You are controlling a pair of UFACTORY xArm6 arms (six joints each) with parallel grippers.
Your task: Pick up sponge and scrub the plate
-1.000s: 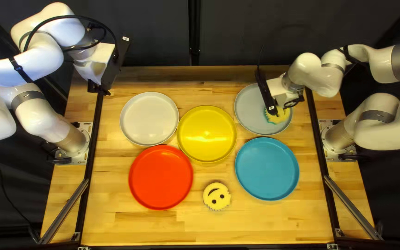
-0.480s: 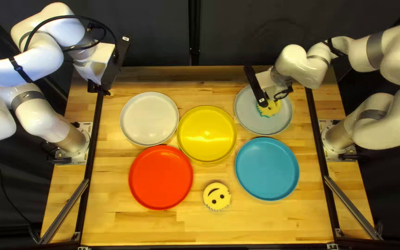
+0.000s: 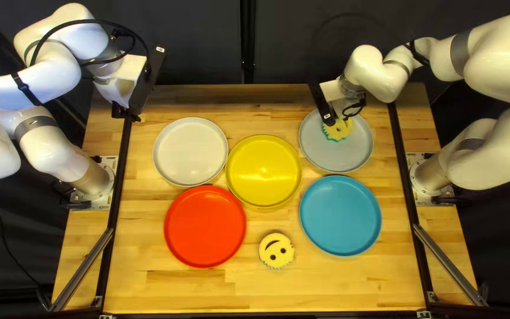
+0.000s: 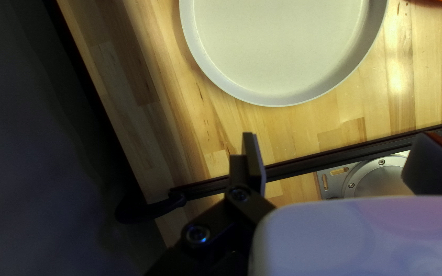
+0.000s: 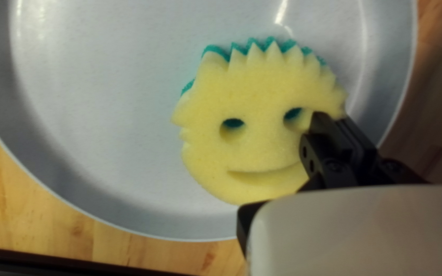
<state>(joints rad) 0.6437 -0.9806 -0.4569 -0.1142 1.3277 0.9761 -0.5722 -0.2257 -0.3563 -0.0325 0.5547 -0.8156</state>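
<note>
Beside the grey plate [image 3: 352, 155] — yellow plate [image 3: 264, 171], blue plate [image 3: 340, 215]

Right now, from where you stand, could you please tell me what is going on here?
My right gripper holds the yellow smiley-face sponge by its edge, on the gray plate, apparently to scrub it. My left gripper is open and empty, near the off-white plate. A second smiley-face sponge lies on the table, between the red plate and the blue plate.
</note>
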